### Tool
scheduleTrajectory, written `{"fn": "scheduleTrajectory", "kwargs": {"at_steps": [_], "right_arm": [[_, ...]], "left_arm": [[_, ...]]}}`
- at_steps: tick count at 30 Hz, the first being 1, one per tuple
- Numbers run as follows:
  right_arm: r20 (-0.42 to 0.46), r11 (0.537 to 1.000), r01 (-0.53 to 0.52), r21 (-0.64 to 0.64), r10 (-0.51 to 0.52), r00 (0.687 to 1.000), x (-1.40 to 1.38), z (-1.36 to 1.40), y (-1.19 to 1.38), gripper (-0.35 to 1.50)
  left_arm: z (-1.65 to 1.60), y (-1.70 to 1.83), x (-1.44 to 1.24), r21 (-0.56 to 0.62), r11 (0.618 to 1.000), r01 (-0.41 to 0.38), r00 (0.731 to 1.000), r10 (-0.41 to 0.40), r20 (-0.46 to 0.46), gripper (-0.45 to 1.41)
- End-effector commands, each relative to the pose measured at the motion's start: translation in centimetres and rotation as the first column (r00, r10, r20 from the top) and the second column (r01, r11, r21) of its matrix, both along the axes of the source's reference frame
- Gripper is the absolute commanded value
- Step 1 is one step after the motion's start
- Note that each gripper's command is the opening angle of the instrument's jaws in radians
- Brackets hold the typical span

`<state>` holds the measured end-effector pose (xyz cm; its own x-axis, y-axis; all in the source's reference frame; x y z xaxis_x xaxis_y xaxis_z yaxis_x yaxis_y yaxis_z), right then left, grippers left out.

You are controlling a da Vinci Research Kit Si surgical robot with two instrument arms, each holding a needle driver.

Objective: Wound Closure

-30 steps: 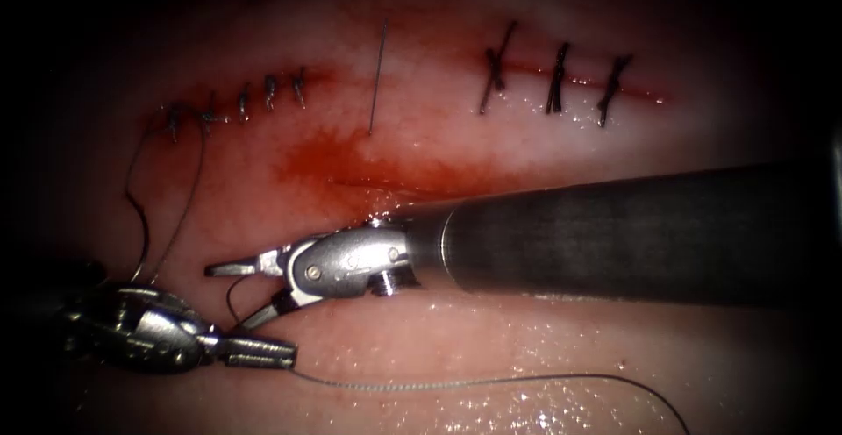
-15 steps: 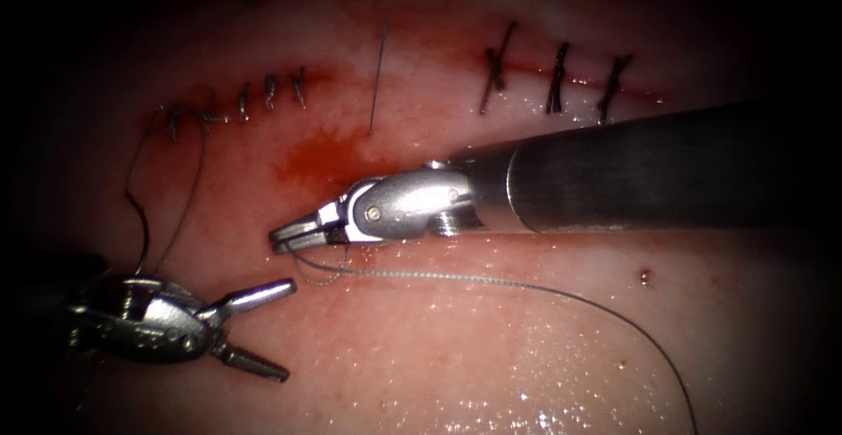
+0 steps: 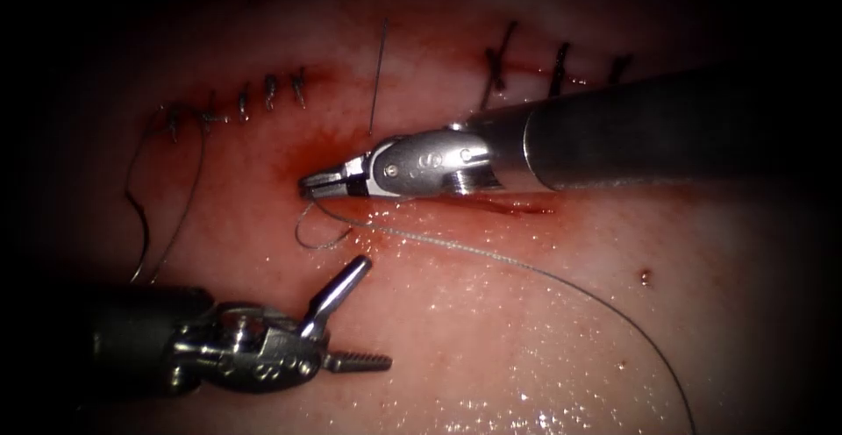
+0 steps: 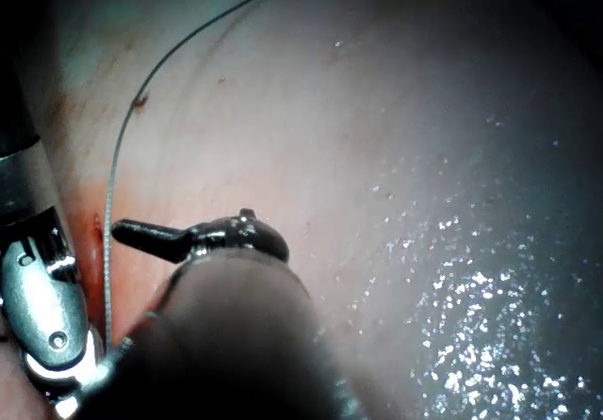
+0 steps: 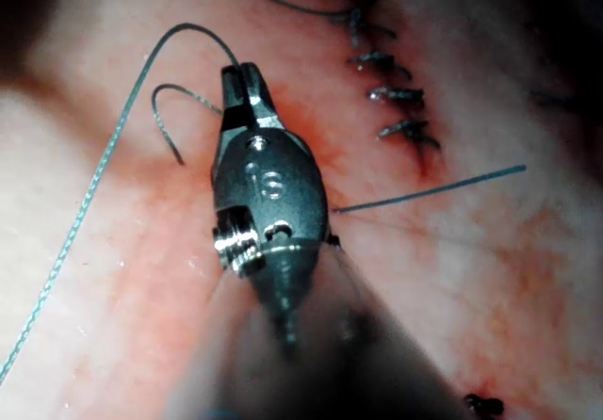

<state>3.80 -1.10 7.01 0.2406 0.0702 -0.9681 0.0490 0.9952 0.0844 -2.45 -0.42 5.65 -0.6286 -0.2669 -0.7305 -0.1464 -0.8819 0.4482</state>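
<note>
The right claw [image 3: 309, 184] comes in from the right of the endoscope frame and sits near the middle, its jaws narrowed to a close on the thread [image 3: 491, 258]. From the grip the thread makes a small loop just below the tips, then runs as a long pale strand toward the lower right of the frame. The right wrist view shows the same: the jaws pinched together with the thread curling out of them.

The left claw [image 3: 373, 312] lies in the lower left of the endoscope frame with its jaws spread wide, one pointing up toward the loop, the toothed one lying level — it holds nothing.

A thin straight needle-like piece [image 3: 378, 75] stands in the upper middle of the frame, between the two runs of stitches, its lower end meeting the tissue [image 3: 491, 356] by the red fluid [image 3: 320, 150]; I cannot tell how deep it goes, and neither claw has it.

As for progress, the cut [image 3: 421, 71] carries a row of small stitches [image 3: 254, 97] at upper left, with thread tails hanging down the left side, and dark crossed stitches [image 3: 500, 67] at upper right. The stretch between them — where the needle-like piece stands — looks unstitched, but the open cut left to close is a separate one lower down, beneath the right claw.
</note>
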Motion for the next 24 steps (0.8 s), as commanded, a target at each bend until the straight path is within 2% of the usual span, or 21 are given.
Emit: {"fn": "scheduleTrajectory", "kwargs": {"at_steps": [1, 4, 7, 9, 14, 20, 24], "right_arm": [[0.005, 1.0, -0.003, 0.013, 0.003, 1.0, 0.08, 0.08, -0.08, -0.35], [0.01, 1.0, -0.012, 0.023, 0.012, 1.0, 0.07, 0.08, -0.08, -0.35], [0.015, 0.999, -0.022, 0.03, 0.021, 1.0, 0.07, 0.07, -0.06, -0.35], [0.021, 0.999, -0.033, 0.037, 0.032, 0.999, 0.06, 0.06, -0.05, -0.35], [0.027, 0.998, -0.044, 0.038, 0.043, 0.999, 0.06, 0.05, -0.02, -0.35], [0.028, 0.998, -0.046, 0.044, 0.045, 0.999, 0.06, 0.05, -0.02, -0.35], [0.029, 0.998, -0.048, 0.044, 0.047, 0.998, 0.05, 0.06, 0.0, -0.35]], "left_arm": [[0.06, -0.05, -0.19, -0.06, 0.998, 0.012, 0.996, -0.017, -0.082, 1.04], [0.11, 0.03, -0.45, -0.147, 0.989, -0.012, 0.982, -0.016, -0.188, 1.01], [0.18, 0.07, -0.61, -0.179, 0.984, -0.023, 0.973, -0.019, -0.229, 0.94], [0.26, 0.07, -0.75, -0.19, 0.981, -0.028, 0.974, -0.016, -0.224, 0.83], [0.5, 0.06, -1.15, -0.237, 0.97, -0.054, 0.974, -0.001, -0.225, 0.91], [0.58, 0.18, -1.35, -0.272, 0.959, -0.075, 0.974, 0.012, -0.227, 0.94], [0.62, 0.19, -1.41, -0.288, 0.955, -0.074, 0.979, 0.014, -0.204, 0.88]]}}
